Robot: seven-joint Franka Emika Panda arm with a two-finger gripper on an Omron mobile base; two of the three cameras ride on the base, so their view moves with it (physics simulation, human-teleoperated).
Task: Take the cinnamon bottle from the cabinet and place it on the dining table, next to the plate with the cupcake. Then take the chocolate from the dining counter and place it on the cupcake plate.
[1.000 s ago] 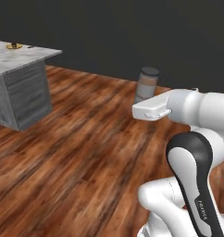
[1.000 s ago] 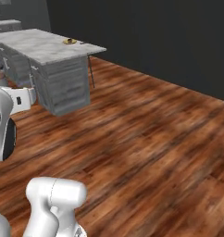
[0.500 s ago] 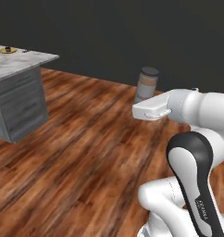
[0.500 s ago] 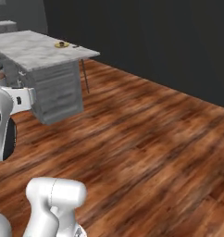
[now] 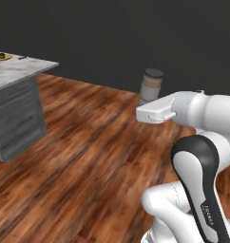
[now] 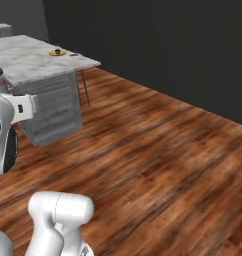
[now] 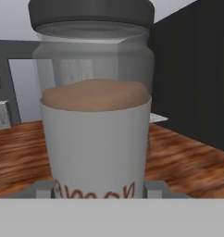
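While the cinnamon bottle (image 5: 150, 87) stands upright in the gripper (image 7: 99, 187), the jaws apparently closed on its base, the carrying step is in hand; next, the base must bring it beside the plate (image 6: 57, 52) on the dining table (image 6: 28, 62).

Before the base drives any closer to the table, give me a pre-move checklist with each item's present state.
1. Cinnamon bottle in the end effector: ok, it stands upright right in front of the hand camera.
2. Bottle cap on: ok, dark cap sits on top of the bottle.
3. Grip firmness: cannot tell, the fingertips are in sight on either side of the bottle, but not how hard they press.
4. Path to the dining table: ok, only bare wood floor lies between.
5. Plate in sight: ok, near the table's far corner.
6. Free spot beside the plate: cannot tell, too small from here; a small dark thing lies just next to it.
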